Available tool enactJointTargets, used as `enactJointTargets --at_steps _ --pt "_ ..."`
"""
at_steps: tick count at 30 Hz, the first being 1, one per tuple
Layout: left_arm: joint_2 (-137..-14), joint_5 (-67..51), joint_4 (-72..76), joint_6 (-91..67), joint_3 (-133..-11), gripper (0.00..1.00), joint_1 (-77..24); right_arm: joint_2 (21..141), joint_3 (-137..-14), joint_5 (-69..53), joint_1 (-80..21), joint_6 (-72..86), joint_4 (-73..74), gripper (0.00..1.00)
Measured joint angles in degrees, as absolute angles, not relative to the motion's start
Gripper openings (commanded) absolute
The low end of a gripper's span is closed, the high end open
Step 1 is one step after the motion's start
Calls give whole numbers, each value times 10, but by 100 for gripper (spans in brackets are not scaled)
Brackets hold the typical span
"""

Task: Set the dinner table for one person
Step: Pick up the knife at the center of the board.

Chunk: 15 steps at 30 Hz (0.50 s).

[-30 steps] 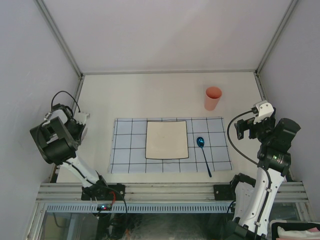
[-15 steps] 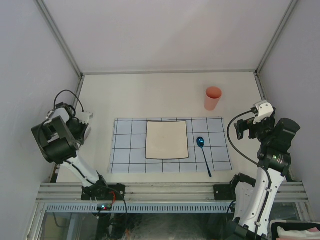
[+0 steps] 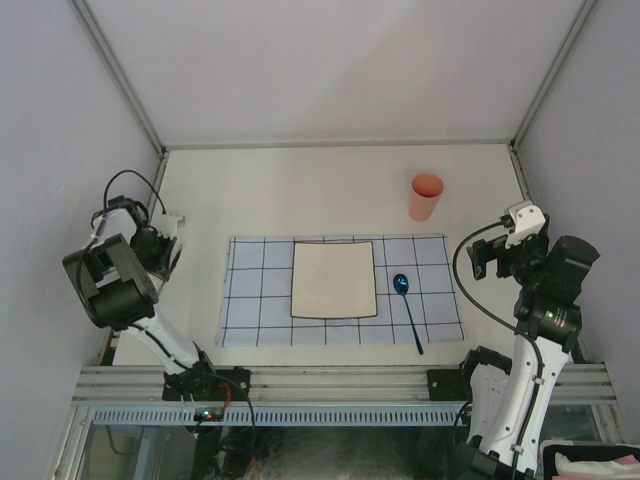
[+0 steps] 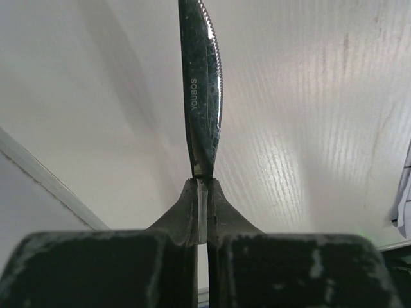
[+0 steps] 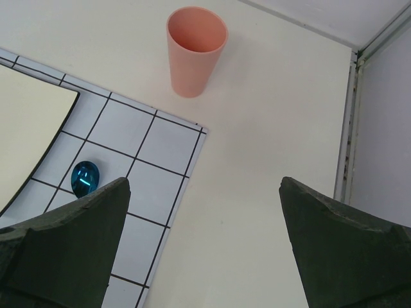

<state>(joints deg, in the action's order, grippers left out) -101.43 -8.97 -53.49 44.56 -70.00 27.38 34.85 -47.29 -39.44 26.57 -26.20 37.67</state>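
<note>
Left jaws clamped shut on knife (image 4: pixel 202 83) at counter (image 3: pixel 300 190) left edge; gripped end unclear. Narrow pinch: knife may pivot, slip, snag cloth (image 3: pixel 250 300). Right jaws wide open, empty.

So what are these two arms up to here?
They are laying a place for one. The left gripper is shut on a knife, to the left of the checked cloth. The right gripper hangs open, holding nothing. On the cloth lie a square plate and, right of it, a blue spoon; a pink cup stands on the table past the cloth's far right corner.
</note>
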Motion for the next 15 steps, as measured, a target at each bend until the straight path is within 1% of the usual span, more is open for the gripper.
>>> enactJointTargets --at_steps 15 --pt "-1007 -137 -588 409 -736 0 267 345 -473 -390 257 -264 377 100"
